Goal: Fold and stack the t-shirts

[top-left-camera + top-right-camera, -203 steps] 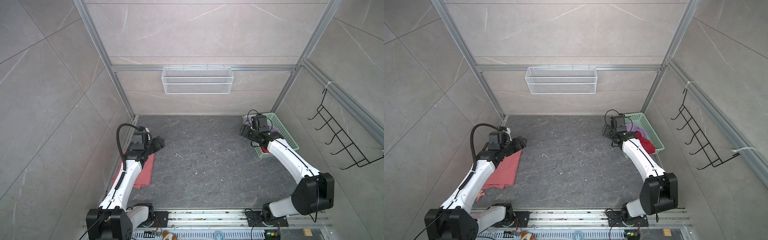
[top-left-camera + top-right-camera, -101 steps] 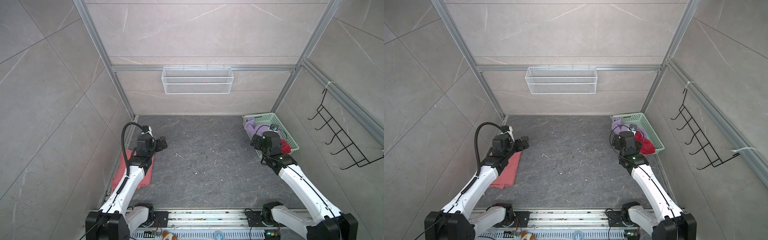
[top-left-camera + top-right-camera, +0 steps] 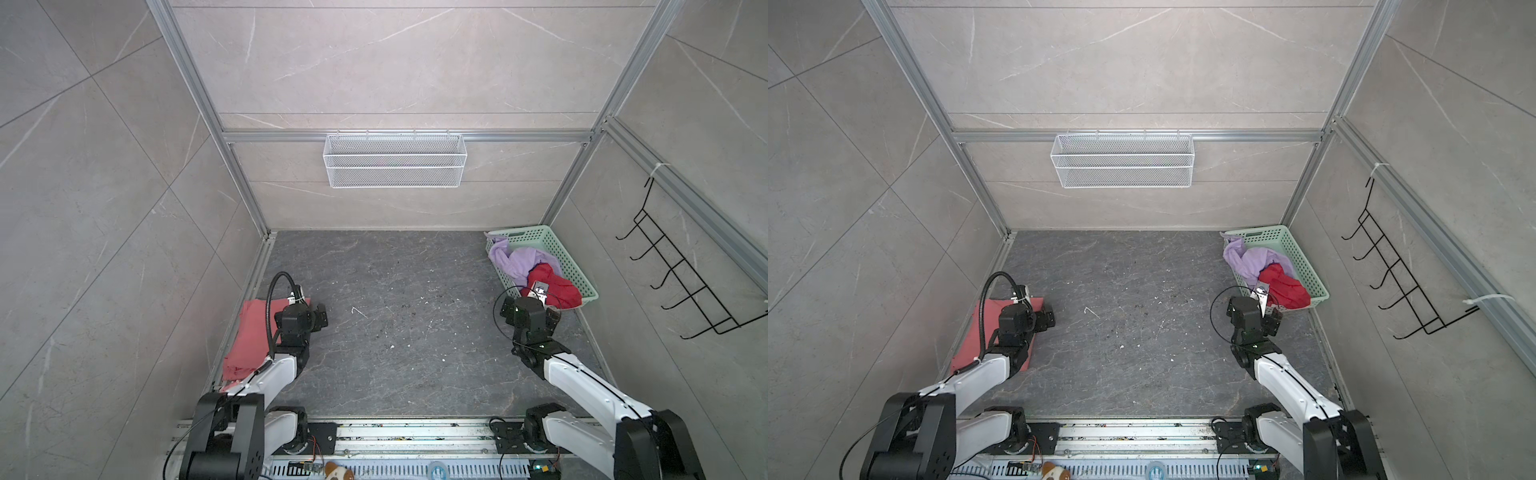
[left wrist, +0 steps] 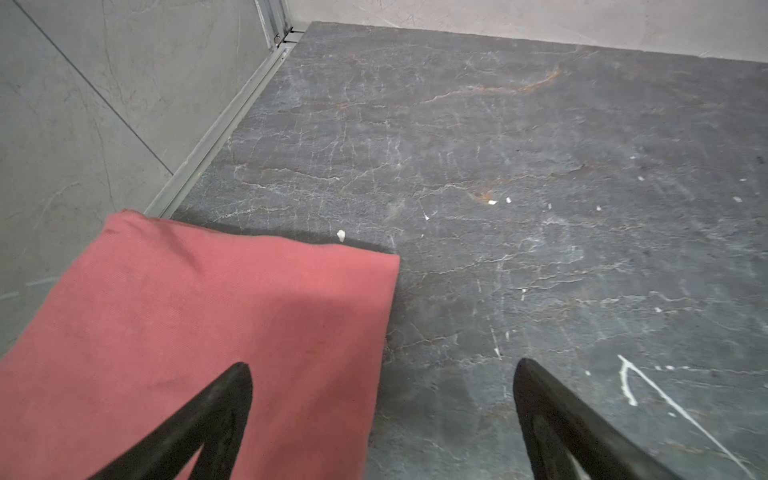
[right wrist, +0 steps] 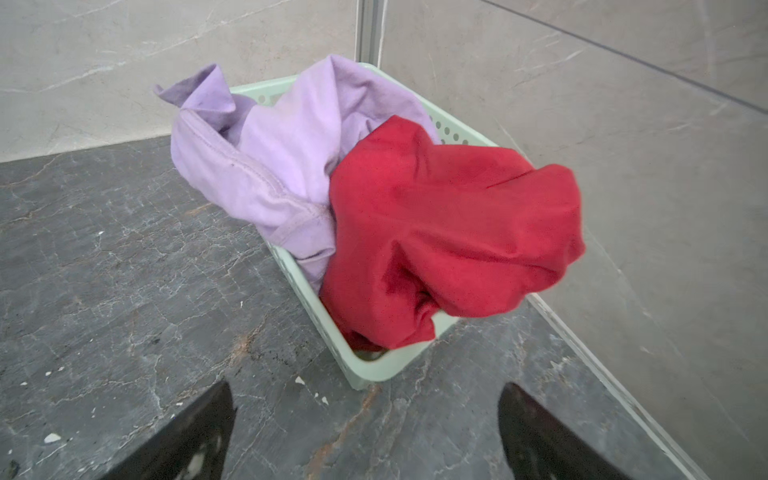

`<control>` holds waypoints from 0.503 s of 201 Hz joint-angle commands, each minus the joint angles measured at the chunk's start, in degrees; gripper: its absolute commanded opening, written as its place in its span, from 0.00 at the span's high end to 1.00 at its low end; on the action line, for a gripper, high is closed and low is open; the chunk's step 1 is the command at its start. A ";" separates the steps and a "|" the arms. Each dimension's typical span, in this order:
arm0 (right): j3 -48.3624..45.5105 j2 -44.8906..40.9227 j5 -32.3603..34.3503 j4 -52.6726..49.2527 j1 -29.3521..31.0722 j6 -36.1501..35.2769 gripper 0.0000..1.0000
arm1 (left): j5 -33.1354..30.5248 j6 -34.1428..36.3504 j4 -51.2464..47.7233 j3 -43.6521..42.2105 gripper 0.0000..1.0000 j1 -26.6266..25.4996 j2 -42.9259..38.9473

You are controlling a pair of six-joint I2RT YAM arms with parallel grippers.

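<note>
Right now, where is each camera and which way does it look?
Both top views: high over the robot's base, looking down at the table; left arm and right arm show, pink t-shirt left, basket right.
Left wrist: on the left arm, looking past the open left gripper at the pink t-shirt's corner.
Right wrist: on the right arm, looking past the open right gripper at the lilac t-shirt and red t-shirt in the basket.
Shared: top and right wrist views show the basket.
</note>
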 commanded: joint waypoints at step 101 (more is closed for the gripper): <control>-3.25 21.24 -20.05 32.97 -1.26 -11.51 0.01 | 2.94 3.98 22.09 1.74 0.00 4.17 16.01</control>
